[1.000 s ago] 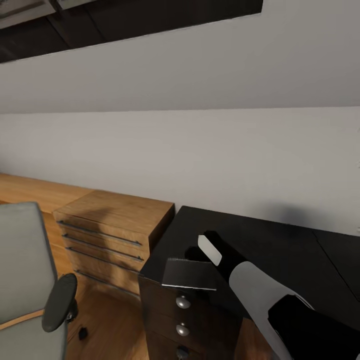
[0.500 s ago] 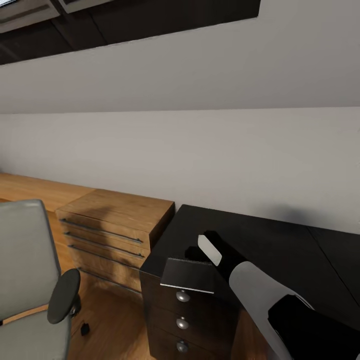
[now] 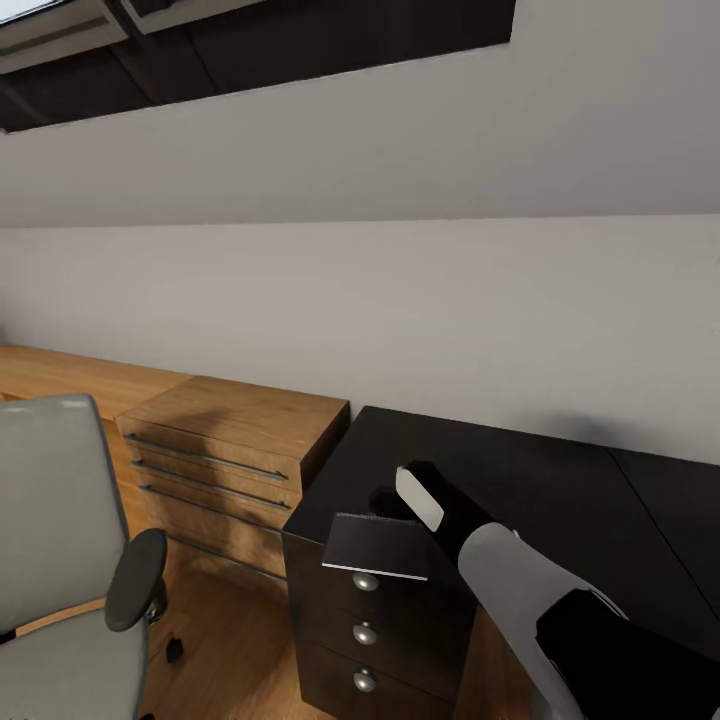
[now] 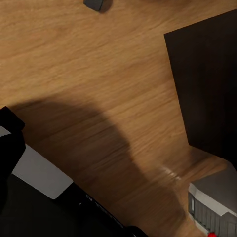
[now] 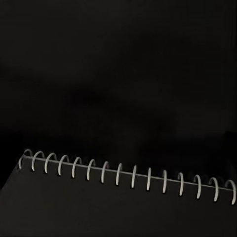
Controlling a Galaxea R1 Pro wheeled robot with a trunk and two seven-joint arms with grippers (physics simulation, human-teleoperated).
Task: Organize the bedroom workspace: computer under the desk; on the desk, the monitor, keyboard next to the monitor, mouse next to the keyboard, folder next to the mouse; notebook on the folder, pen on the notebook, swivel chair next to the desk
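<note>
while shut, right gripper (image 3: 385, 520) on notebook (image 3: 377, 547)

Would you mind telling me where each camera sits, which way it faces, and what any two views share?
Head view: from the robot's head, forward and down at the glossy black desk; the right arm carries the thin spiral-bound grey notebook.
Left wrist view: on the left arm, down at the light wood floor and the light grey computer tower.
Right wrist view: on the right arm, the notebook's wire spiral over dark desk.
Shared: head and right wrist views show the notebook.

One chair (image 3: 60, 560) is standing on the wood floor. One notebook (image 3: 378, 547) is showing, one black desk (image 3: 540, 500), one wooden dresser (image 3: 235, 440) with four handles, three round knobs (image 3: 365, 632), and one computer (image 4: 215, 207).
</note>
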